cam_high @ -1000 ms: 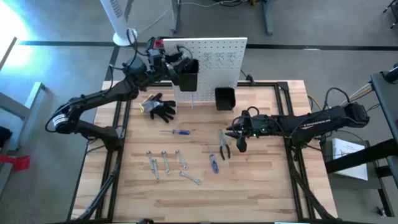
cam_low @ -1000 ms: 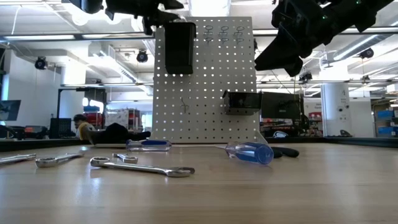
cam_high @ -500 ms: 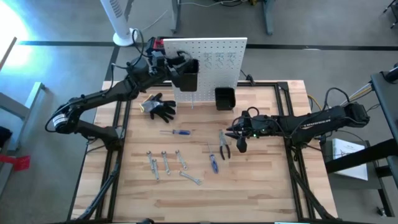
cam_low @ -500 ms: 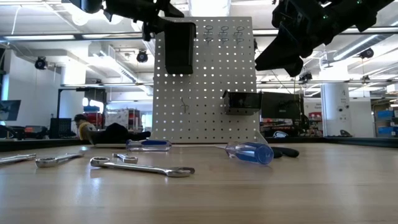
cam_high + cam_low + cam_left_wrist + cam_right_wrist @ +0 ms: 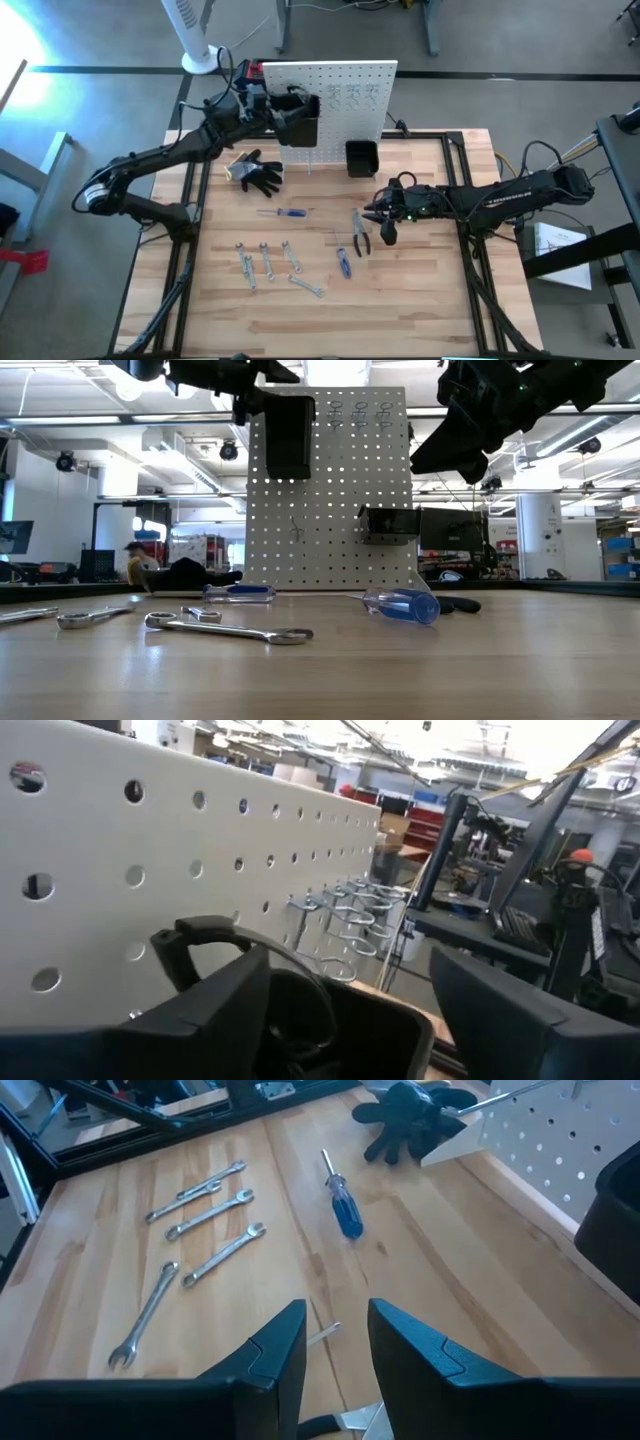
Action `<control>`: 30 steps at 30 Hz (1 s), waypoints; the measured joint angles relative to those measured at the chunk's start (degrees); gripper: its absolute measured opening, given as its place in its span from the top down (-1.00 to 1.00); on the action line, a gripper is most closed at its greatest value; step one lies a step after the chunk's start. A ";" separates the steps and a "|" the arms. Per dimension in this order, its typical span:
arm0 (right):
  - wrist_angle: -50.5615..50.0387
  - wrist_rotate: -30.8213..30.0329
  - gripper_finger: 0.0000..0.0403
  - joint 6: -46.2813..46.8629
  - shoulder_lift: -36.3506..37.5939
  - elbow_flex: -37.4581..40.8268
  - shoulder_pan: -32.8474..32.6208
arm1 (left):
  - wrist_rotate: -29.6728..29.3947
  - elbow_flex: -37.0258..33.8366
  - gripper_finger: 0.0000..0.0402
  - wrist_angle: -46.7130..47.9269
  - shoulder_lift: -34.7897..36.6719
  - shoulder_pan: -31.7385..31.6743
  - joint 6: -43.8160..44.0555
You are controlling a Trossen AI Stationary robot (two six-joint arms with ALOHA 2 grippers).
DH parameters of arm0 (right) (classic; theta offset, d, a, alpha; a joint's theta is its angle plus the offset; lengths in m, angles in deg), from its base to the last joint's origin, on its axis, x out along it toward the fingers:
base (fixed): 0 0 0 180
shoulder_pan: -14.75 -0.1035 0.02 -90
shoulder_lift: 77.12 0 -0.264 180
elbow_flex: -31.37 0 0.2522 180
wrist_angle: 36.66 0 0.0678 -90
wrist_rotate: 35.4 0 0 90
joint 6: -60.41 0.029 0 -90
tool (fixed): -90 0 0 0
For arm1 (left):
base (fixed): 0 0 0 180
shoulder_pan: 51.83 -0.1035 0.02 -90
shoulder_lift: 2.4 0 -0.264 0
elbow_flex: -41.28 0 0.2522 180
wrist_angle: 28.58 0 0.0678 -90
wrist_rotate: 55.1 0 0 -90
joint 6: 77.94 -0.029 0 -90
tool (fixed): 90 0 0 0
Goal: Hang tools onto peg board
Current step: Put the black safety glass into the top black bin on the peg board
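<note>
At the peg board [image 5: 338, 95], my left claw [image 5: 283, 104] has just spread open above the upper bin [image 5: 301, 122], apparently having let a tool drop in; one item seems stowed. My right claw [image 5: 384, 224] hovers half-parted and empty over the pliers [image 5: 359, 233]. Gloves [image 5: 256, 171], wrenches [image 5: 268, 262] and screwdrivers [image 5: 282, 212] lie scattered on the table [image 5: 440, 300], nothing blocking.

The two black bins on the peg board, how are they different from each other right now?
The upper bin hangs high on the peg board, toward its left side; the lower bin sits near the board's foot, more to the right. The upper bin looks taller and narrower, the lower bin shorter and squatter. The left gripper is at the upper bin's mouth, jaws open; nothing is at the lower bin. Both are black, rectangular and mounted on the board.
</note>
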 joint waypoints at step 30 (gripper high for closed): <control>-1.22 1.57 0.49 2.03 0.01 0.02 0.03 | 4.75 7.30 -0.58 21.47 4.99 -0.52 -10.55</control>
